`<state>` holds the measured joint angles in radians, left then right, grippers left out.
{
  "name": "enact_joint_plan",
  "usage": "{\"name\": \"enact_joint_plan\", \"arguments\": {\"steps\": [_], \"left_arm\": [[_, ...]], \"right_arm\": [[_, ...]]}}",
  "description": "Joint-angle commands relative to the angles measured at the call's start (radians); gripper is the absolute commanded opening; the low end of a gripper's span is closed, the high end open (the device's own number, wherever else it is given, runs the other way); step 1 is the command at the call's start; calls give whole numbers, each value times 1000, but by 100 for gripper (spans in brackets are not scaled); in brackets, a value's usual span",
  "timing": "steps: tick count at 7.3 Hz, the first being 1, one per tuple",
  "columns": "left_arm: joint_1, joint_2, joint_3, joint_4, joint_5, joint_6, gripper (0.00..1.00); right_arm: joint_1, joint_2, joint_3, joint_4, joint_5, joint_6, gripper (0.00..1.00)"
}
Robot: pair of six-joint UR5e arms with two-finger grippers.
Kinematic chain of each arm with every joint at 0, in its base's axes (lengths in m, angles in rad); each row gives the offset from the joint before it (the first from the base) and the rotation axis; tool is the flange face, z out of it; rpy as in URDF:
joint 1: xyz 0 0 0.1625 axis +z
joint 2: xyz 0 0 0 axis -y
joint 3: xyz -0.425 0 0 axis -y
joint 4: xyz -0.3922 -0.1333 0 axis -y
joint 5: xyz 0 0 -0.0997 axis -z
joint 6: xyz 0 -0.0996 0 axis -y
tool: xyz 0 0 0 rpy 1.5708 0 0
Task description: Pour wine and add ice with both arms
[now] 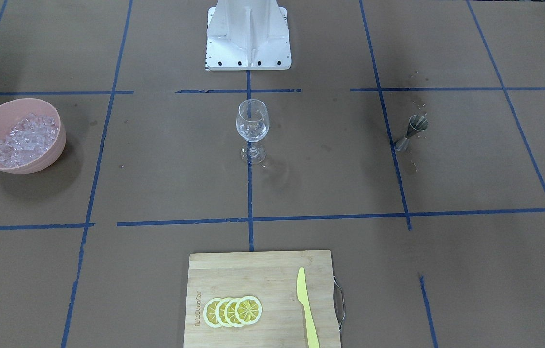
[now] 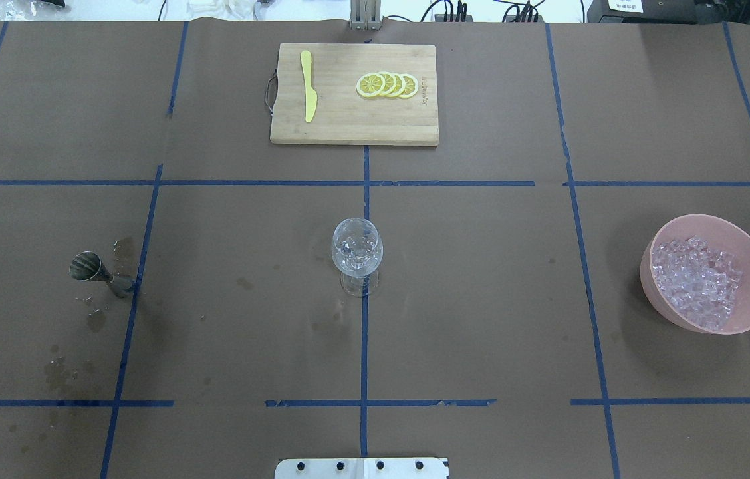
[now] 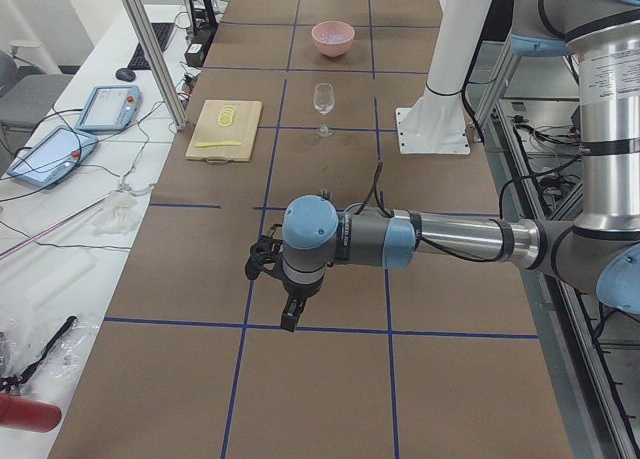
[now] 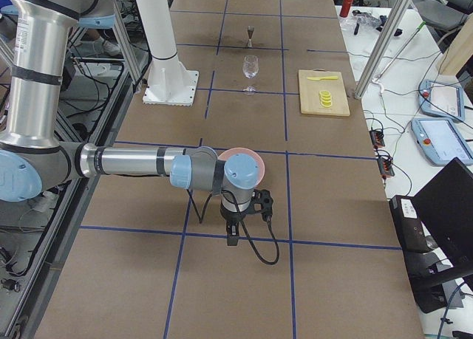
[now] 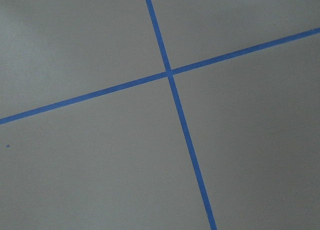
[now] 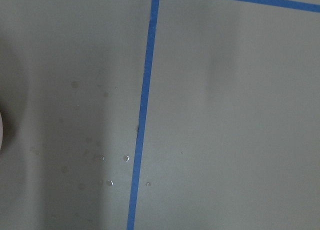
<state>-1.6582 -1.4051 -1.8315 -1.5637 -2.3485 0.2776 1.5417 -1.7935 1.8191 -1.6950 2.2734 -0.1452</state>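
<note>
A clear stemmed glass point(image 1: 252, 126) stands upright at the table's middle, with a few glinting bits inside; it also shows in the overhead view point(image 2: 356, 256). The ice point(image 1: 23, 137) is heaped in a pink bowl point(image 1: 55, 145) on my right side, and shows in the overhead view too point(image 2: 697, 283). A small metal jigger point(image 2: 99, 271) stands on my left side. My left gripper point(image 3: 291, 314) points down over bare table, far from the glass. My right gripper point(image 4: 232, 235) points down just in front of the bowl point(image 4: 250, 159). I cannot tell whether either is open or shut. Both wrist views show table and blue tape, and the right one also shows water drops and the bowl's edge.
A wooden cutting board point(image 2: 348, 130) lies at the far edge with lemon slices point(image 2: 388, 85) and a yellow knife point(image 2: 308, 93). The white base block point(image 1: 248, 36) stands at the robot's side. Wet spots mark the paper near the jigger point(image 1: 412, 131).
</note>
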Motion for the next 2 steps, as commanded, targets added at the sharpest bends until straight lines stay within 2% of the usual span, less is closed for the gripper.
{"name": "enact_joint_plan", "arguments": {"steps": [1, 2], "left_arm": [[0, 0, 0, 1, 0, 0, 100], [0, 0, 0, 1, 0, 0, 100]], "right_arm": [[1, -1, 0, 0, 0, 1, 100], [0, -1, 0, 0, 0, -1, 100]]}}
